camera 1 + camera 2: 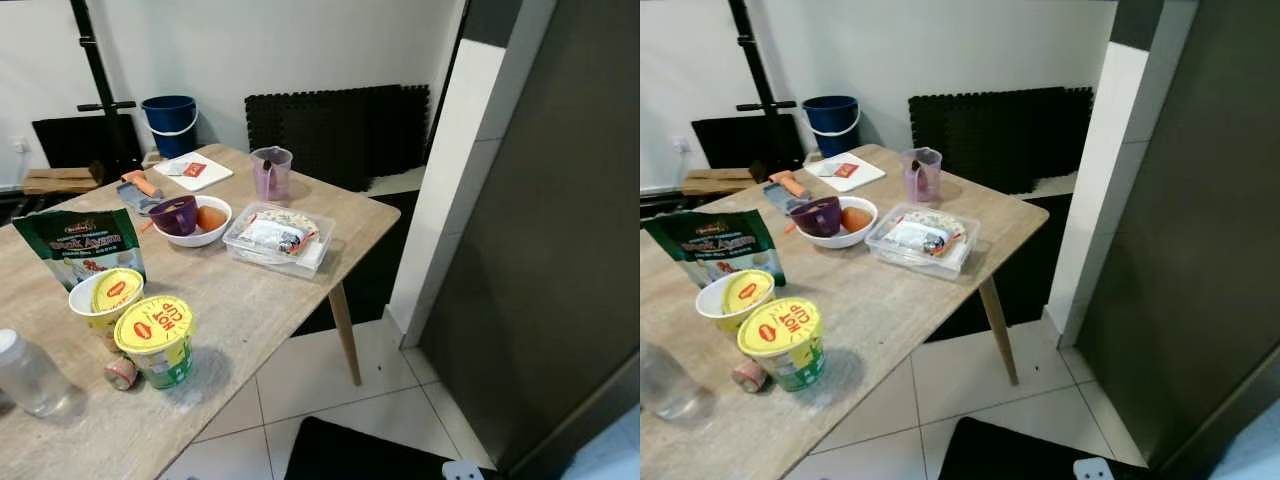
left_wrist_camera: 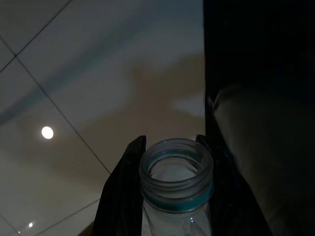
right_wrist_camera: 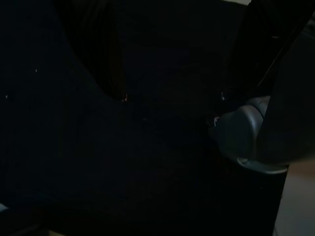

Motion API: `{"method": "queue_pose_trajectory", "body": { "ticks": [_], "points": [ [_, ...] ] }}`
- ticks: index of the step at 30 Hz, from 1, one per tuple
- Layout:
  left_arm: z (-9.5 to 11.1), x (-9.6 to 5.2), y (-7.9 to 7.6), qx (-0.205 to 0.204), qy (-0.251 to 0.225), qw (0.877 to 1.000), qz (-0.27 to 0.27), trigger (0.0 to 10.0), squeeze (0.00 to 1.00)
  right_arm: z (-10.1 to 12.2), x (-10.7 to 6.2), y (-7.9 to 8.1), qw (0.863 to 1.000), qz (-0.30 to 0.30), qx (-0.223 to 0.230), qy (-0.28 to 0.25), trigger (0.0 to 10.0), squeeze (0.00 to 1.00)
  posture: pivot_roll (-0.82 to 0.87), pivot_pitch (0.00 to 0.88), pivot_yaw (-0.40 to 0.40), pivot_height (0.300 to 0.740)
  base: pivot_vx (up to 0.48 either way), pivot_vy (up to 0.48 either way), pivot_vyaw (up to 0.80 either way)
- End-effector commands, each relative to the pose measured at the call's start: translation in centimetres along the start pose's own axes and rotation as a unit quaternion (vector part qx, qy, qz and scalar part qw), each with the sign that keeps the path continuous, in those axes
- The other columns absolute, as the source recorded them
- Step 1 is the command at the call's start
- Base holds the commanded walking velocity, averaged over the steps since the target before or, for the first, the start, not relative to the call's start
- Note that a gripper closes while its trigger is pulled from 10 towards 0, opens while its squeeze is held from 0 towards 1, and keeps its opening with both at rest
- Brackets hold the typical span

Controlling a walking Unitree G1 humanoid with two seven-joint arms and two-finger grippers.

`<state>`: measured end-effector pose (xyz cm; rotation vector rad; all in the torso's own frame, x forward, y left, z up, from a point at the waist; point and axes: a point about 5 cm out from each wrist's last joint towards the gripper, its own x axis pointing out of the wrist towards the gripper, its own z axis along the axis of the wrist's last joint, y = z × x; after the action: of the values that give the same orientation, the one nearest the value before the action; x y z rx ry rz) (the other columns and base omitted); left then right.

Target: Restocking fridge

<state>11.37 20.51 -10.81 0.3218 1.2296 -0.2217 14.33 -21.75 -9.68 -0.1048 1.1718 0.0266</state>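
Left end effector (image 2: 170, 191) pinches a clear, uncapped bottle (image 2: 176, 169) by its neck, one black finger on each side just under the threaded rim, the arm hanging low over pale floor tiles; a grip below the rim would likely keep the open bottle upright while it is carried. Right end effector (image 3: 172, 96) hangs idle in deep shade with its two fingers spread and nothing between them. Groceries wait on the wooden counter (image 1: 260, 300): a yellow-lidded Hot Cup noodle tub (image 1: 156, 340) near the front edge, a second cup (image 1: 106, 297) just behind it, a green snack bag (image 1: 80, 248), a white bowl (image 1: 200, 222) holding a purple cup and an orange item, and a clear lidded container (image 1: 280, 238). Another clear bottle (image 1: 28, 375) stands at the counter's near left corner. A tall dark panel (image 1: 560, 250) to the right is probably the fridge; the gripped bottle is well apart from it.
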Motion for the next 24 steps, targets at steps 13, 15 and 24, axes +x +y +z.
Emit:
{"method": "queue_pose_trajectory", "body": {
  "ticks": [13,15,24],
  "points": [
    [-0.42,-0.05,0.09,-0.005,0.008,1.000,0.001,10.0,0.00,-0.53,0.00,0.28,1.000,0.005,-0.003,0.008,10.0,0.00,-0.02,0.000,0.010,0.740,0.000,0.000,-0.79],
    [-0.40,-0.05,0.12,-0.006,0.008,1.000,0.001,10.0,0.00,-0.53,0.00,0.29,1.000,0.006,-0.004,0.008,10.0,0.00,-0.02,0.000,0.009,0.740,0.000,0.000,-0.79],
    [-0.29,-0.03,0.05,-0.007,0.006,1.000,0.000,10.0,0.00,-0.51,-0.01,0.24,1.000,0.005,-0.005,0.007,10.0,0.00,-0.02,0.000,0.009,0.740,0.000,0.000,-0.79]
  ]
}}
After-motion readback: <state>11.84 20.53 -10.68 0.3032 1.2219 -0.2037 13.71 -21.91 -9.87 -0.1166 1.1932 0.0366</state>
